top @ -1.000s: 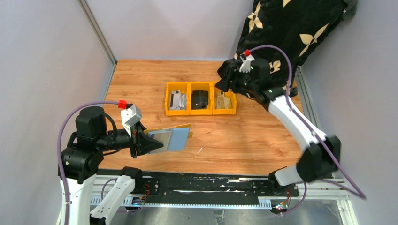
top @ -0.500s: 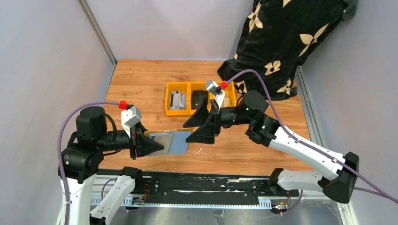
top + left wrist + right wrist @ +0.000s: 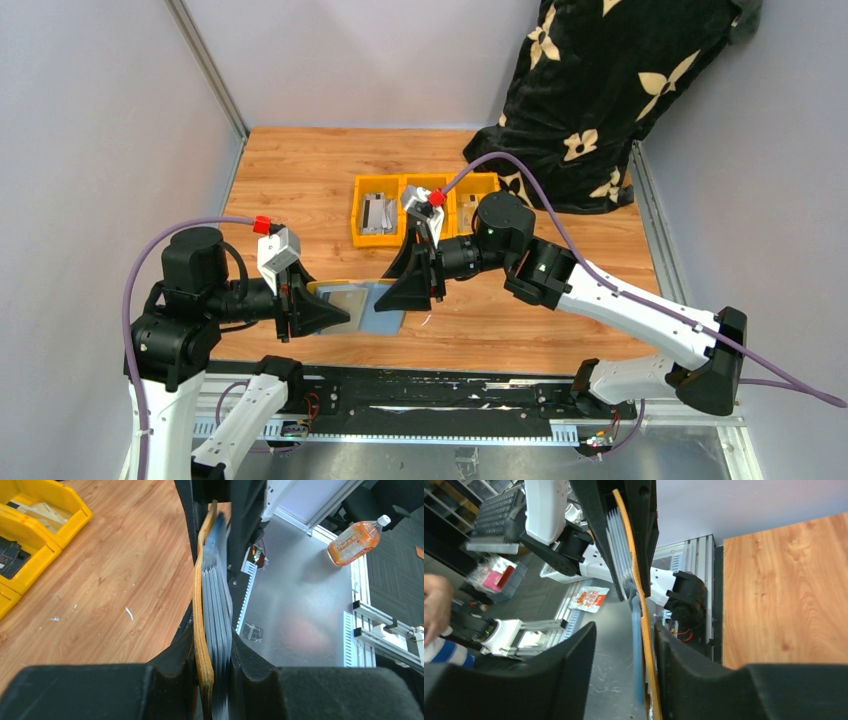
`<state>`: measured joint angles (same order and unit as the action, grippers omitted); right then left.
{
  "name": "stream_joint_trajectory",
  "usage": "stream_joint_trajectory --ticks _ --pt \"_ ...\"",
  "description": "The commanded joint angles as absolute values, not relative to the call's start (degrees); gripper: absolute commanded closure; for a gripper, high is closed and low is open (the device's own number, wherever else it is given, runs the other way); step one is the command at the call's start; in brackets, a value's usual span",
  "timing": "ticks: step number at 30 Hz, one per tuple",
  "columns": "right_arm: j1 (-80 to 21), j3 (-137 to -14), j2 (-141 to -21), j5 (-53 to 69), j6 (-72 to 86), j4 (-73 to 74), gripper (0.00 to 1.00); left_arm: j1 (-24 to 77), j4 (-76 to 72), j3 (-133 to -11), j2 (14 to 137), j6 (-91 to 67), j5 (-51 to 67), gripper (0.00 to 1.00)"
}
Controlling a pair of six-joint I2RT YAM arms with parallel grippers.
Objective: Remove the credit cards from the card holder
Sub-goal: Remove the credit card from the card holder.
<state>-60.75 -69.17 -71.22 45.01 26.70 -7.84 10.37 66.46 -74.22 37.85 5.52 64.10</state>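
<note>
The left gripper (image 3: 212, 642) is pressed together on the mustard-tan leather-look folding card holder (image 3: 199, 625) and the pale blue-grey flat credit cards (image 3: 218, 605) stacked inside it. It holds them on edge above the near-left wooden table (image 3: 300, 170). The right gripper (image 3: 625, 630) is spread, straddling their protruding end.

I could read no writing anywhere; the label on the orange bottle (image 3: 356, 541) and the red-and-white packet (image 3: 591, 599) were too blurred.
</note>
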Motion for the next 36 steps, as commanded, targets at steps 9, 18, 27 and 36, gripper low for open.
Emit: stream_joint_trajectory --ticks 9,18,27,36 --pt "-61.2 -68.6 -70.9 37.7 26.7 -7.4 1.0 10.7 65.2 -74.3 36.6 4.5 65.5 0.69" --pt "-60.1 -64.7 -67.2 36.3 30.5 -11.7 1.0 10.8 65.2 -74.0 35.3 5.3 67.0 0.6" --pt "-60.1 -64.4 -66.5 37.3 31.2 -12.2 1.0 10.7 65.1 -74.6 35.5 5.0 69.2 0.64" --pt "-60.1 -63.7 -65.8 37.6 30.5 -11.4 1.0 10.8 65.2 -75.1 35.7 4.0 71.8 0.6"
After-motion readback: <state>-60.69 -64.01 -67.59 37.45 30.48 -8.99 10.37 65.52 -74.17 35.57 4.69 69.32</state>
